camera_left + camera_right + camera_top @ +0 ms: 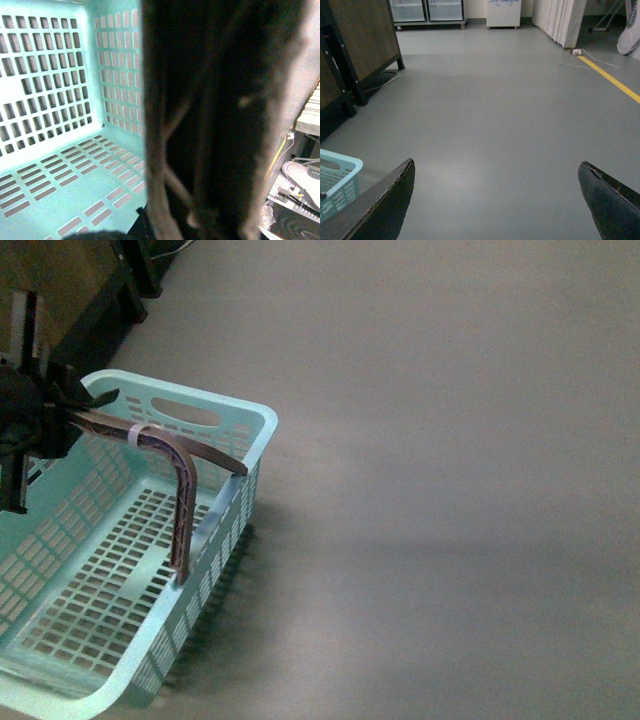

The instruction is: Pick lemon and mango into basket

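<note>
- The light teal slotted plastic basket (262, 430) sits close in at the robot's ten o'clock. I cannot tell whether it rests on the grey floor (450, 440) or hangs just off it.
- The left pincer (90, 408) looks pinched on the brown ribbed swing handle (185, 500), just beside the white zip tie (140, 435). The handle stands raised across the basket's mouth.
- The right pincer (496, 165) is spread wide over bare floor and holds nothing.
- Neither the pale-yellow lemon nor the yellow-orange mango shows in any view. From the left wrist, the basket's slotted bottom carries no fruit where it is visible, though a dark blurred band hides part of it.
- To my eye this is the basket-handling stage, with the basket in hand and no fruit collected yet.
- The next move calls for finding the fruit first. The free right arm can then reach for it while the left holds the basket steady with its mouth up.
- The floor lies open from twelve round to three o'clock, with plenty of room for the right arm.
- At eleven o'clock the dark furniture legs (100, 320) stand near the basket's far corner, which makes that the tight side.
- The raised handle crosses the opening, so fruit would have to go in to one side of it.
</note>
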{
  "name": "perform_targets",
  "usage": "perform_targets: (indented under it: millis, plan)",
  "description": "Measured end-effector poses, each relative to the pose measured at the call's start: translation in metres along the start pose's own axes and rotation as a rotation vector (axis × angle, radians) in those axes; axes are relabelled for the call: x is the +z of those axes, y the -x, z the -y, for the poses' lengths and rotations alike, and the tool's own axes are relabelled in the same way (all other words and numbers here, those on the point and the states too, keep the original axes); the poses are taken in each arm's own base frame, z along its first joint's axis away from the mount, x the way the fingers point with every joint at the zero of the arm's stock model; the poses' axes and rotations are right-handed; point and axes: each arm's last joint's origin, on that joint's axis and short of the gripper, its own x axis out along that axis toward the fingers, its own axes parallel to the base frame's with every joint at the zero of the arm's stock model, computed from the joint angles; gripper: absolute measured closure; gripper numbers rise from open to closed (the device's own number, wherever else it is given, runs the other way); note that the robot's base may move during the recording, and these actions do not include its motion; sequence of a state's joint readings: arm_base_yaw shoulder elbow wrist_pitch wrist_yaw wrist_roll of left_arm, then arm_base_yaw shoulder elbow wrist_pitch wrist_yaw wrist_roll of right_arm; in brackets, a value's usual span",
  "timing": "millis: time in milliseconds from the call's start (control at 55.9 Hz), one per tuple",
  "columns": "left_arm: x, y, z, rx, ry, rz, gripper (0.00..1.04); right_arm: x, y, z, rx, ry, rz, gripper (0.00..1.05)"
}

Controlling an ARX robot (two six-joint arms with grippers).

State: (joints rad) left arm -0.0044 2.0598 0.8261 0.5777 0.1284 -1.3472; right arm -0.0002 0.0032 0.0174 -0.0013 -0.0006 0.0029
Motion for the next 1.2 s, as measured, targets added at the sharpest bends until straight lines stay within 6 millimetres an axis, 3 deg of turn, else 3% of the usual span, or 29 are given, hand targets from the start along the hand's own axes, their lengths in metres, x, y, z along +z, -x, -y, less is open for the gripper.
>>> perform_targets:
  millis: [125, 447, 555, 716, 895, 1199]
  plan:
    - [-0.001, 0.049, 0.019, -0.056, 0.049, 0.03, 1.0, 0.0, 0.0, 0.0, 0.0, 0.0, 0.0, 0.09]
    - [0.002, 0.148, 0.056, -0.216, 0.164, 0.072, 1.0, 0.0, 0.0, 0.0, 0.0, 0.0, 0.0, 0.09]
    - [-0.001, 0.197, 0.071, -0.302, 0.182, 0.092, 1.0, 0.0, 0.0, 0.0, 0.0, 0.0, 0.0, 0.09]
    - [-0.005, 0.25, 0.086, -0.398, 0.198, 0.097, 1.0, 0.0, 0.0, 0.0, 0.0, 0.0, 0.0, 0.09]
    - [-0.006, 0.272, 0.096, -0.462, 0.184, 0.11, 1.0, 0.0, 0.0, 0.0, 0.0, 0.0, 0.0, 0.09]
    - [-0.005, 0.271, 0.095, -0.454, 0.183, 0.114, 1.0, 0.0, 0.0, 0.0, 0.0, 0.0, 0.0, 0.09]
